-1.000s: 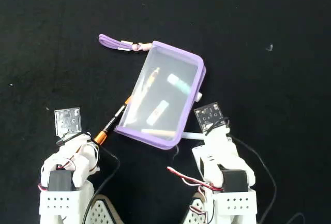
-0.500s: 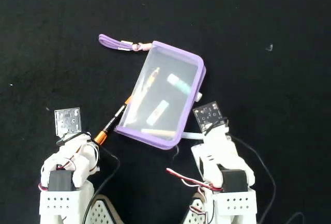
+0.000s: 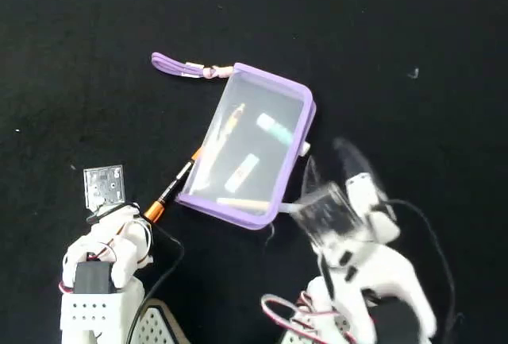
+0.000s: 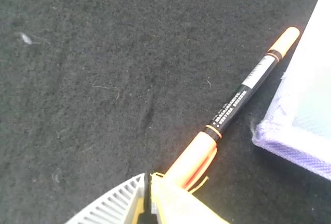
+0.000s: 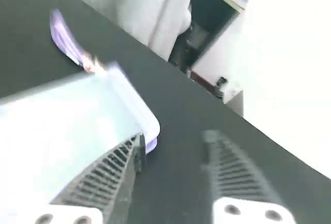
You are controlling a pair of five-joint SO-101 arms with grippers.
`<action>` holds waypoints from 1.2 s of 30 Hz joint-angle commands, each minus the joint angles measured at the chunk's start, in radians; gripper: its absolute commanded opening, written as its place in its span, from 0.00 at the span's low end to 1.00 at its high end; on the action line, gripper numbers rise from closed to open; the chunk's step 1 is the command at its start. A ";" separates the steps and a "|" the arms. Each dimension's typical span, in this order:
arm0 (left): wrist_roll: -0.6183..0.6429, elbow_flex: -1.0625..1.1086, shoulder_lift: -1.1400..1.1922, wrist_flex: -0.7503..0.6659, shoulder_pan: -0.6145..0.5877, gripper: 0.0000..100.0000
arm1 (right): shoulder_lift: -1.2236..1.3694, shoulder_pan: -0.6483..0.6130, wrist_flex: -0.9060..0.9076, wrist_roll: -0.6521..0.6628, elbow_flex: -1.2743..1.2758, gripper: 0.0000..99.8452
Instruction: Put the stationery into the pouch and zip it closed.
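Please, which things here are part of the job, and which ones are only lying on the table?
Part of the job: purple pouch; orange marker at its edge; small stationery already inside the pouch.
Only lying about: pale speck on the black table; arm cables.

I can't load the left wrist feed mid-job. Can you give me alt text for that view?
An orange-and-black marker lies diagonally on the black table. Its near orange end is at the left hand, and its far tip is close beside the purple-edged pouch.
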 commanded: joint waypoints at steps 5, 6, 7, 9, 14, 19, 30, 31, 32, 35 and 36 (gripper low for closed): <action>0.003 0.021 -0.008 0.008 0.004 0.03 | 0.728 -0.199 0.005 -0.110 -0.539 0.28; 0.003 0.021 -0.008 0.008 0.004 0.03 | 0.800 -0.245 0.000 -0.117 -0.598 0.28; 0.003 0.021 -0.008 0.008 0.004 0.03 | 0.871 -0.293 -0.003 -0.118 -0.654 0.28; 0.003 0.021 -0.008 0.008 0.004 0.03 | 1.007 -0.381 -0.005 -0.118 -0.777 0.28; 0.003 0.021 -0.008 0.008 0.004 0.03 | 1.400 -0.453 0.003 -0.118 -1.092 0.28; 0.003 0.021 -0.008 0.008 0.004 0.03 | 1.816 -0.431 0.074 -0.118 -1.417 0.28; 0.003 0.021 -0.008 0.008 0.004 0.03 | 2.410 -0.350 0.554 -0.109 -2.290 0.28; 0.003 0.021 -0.008 0.008 0.004 0.03 | 2.425 -0.345 0.603 -0.109 -2.376 0.28; 0.003 0.021 -0.008 0.008 0.004 0.03 | 2.434 -0.339 0.605 -0.118 -2.442 0.28; 0.003 0.021 -0.008 0.008 0.005 0.03 | 2.396 -0.292 0.603 -0.133 -2.537 0.28; 0.003 0.021 -0.008 0.008 0.005 0.03 | 2.376 -0.287 0.603 -0.132 -2.551 0.28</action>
